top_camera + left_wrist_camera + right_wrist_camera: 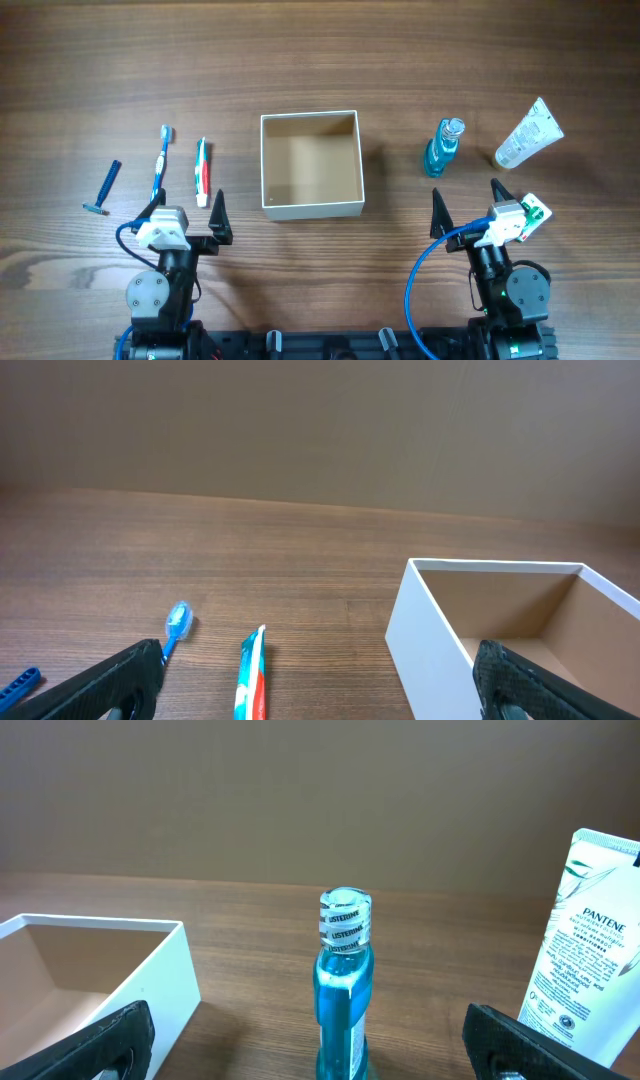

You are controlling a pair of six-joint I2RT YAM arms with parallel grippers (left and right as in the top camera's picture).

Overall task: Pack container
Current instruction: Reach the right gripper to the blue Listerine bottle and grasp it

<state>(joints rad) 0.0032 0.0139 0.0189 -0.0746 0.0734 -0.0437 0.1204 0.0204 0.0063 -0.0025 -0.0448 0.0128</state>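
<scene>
I read this as the very start of packing. The container (311, 208) sits at the centre of the overhead frame, and its tan inside is bare. The left gripper (187, 208) hangs at lower left with its fingers spread wide and nothing between them. The right gripper (467, 202) at lower right is spread just as wide and likewise holds nothing.

6 items lie waiting. Left of the box are a red-and-white toothpaste tube (202, 172), a blue toothbrush (161, 160) just beside it, and a blue razor (103, 188) further left. Right of the box are a blue mouthwash bottle (444, 147), standing upright, a white Pantene tube (529, 134) at upper right, and a small green-and-white item by the right gripper.

My next move, I judge, is a first pick. The toothpaste tube lies flat just ahead of the left fingers, so I'd need to come down low and close across its narrow width. The bottle on the right stands tall and looks easy to tip.

The table (100, 60) is dark wood-grain with a matte finish. Behind it the wrist views show only a plain tan wall.
</scene>
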